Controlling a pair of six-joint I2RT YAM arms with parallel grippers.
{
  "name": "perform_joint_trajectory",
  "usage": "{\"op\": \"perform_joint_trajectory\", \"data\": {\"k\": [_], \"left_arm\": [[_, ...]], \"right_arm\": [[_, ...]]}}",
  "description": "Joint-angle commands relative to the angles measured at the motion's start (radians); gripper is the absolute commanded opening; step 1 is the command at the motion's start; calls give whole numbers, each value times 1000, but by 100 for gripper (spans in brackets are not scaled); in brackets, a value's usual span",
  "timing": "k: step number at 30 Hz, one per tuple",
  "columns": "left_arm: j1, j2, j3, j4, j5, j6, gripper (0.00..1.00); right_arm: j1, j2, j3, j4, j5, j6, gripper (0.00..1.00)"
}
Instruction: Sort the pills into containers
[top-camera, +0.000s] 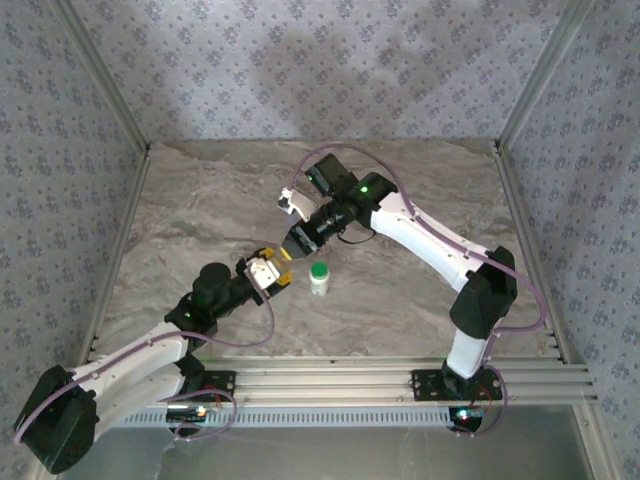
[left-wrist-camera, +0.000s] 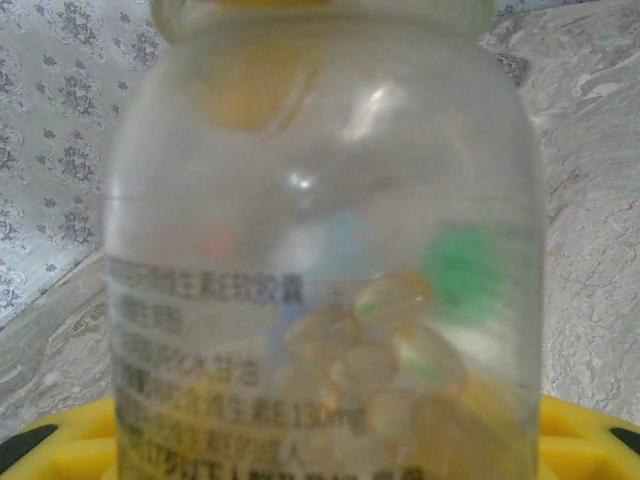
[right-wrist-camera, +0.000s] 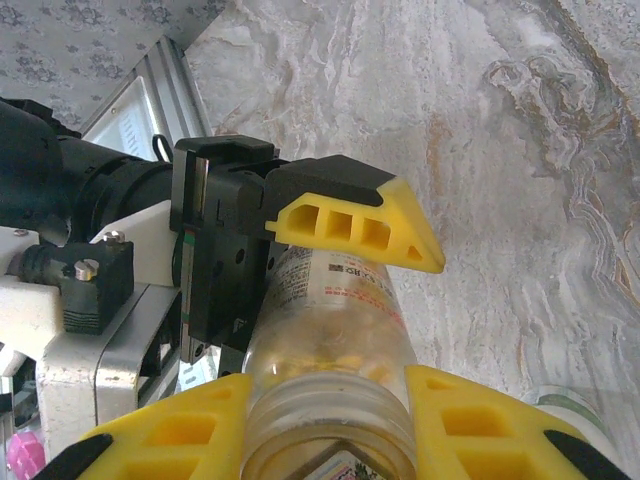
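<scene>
L gripper (top-camera: 272, 272) is clamped on the clear plastic pill bottle (left-wrist-camera: 320, 250), holding its body up off the grey marble-look tabletop (top-camera: 420, 200), roughly mid-table. The yellowish translucent softgel capsules (left-wrist-camera: 390, 350) sit heaped in the btm of it. R gripper (right-wrist-camera: 328, 385) comes at the bottle end-on. Its yellow fingers (right-wrist-camera: 170, 430) sit either side of the neck and look pressed onto it, so I read it as gripping the top end. Can't tell from these views whether a cap is on there.

Looks like a two-handed job on the bottle top, prob a cap twist or a handover before pouring. That's my guess, not a certainty.

To do it well:
- Hold L arm firm w/ the bottle axis steady. It's the anchor, so any wobble fights the R wrist.
- Line the R wrist up w/ the bottle's long axis before turning. Off-axis torque will lever the bottle out of the L fingers.
- Make sure R fingers bite on the top piece, not the shoulder below it. Smooth plastic will slip.
- Tilt the mouth slightly up. The capsules are loose and will run out if it dips.
- Mind the white bottle w/ green cap (top-camera: 319, 277) standing just beside the grippers on the R-arm side. It's light and tall, so an elbow or finger brush could tip it.
</scene>
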Motion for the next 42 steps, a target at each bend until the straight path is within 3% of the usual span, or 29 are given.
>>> {"op": "perform_joint_trajectory", "data": {"k": [1, 6, 8, 14, 18, 23, 29, 32, 35, 39, 42], "left_arm": [[-12, -40, 11, 142, 1, 5, 35], [-13, -39, 10, 150, -17, -9, 62], [-12, -37, 10, 150, -20, -11, 99], [-12, -40, 10, 153, -28, -13, 99], [-12, -50, 0, 169, -65, -19, 99], [-7, -64, -15, 224, -200, -62, 99], [71, -73, -1, 214, -383, -261, 100], [152, -107, 33, 74, -524, -508, 100], [263, -128, 47, -21, -505, -658, 100], [318, -177, 5, -13, -523, -729, 100], [322, -219, -7, -28, -549, -731, 100]], "right_arm": [[-36, -12, -4, 23, 71, 65, 17], [-44, -23, -4, 40, 81, 76, 16], [-53, -29, -4, 46, 87, 77, 16], [-92, -44, 1, 48, 146, 78, 15], [-131, -31, 57, -29, 356, 24, 15], [-196, 31, 131, -162, 689, -65, 15], [-334, 104, 129, -239, 838, -120, 15], [-403, 113, 76, -227, 855, -111, 15], [-460, 105, -6, -185, 800, -94, 15], [-501, 109, -85, -137, 697, -79, 16], [-503, 119, -107, -120, 686, -72, 17]]}}
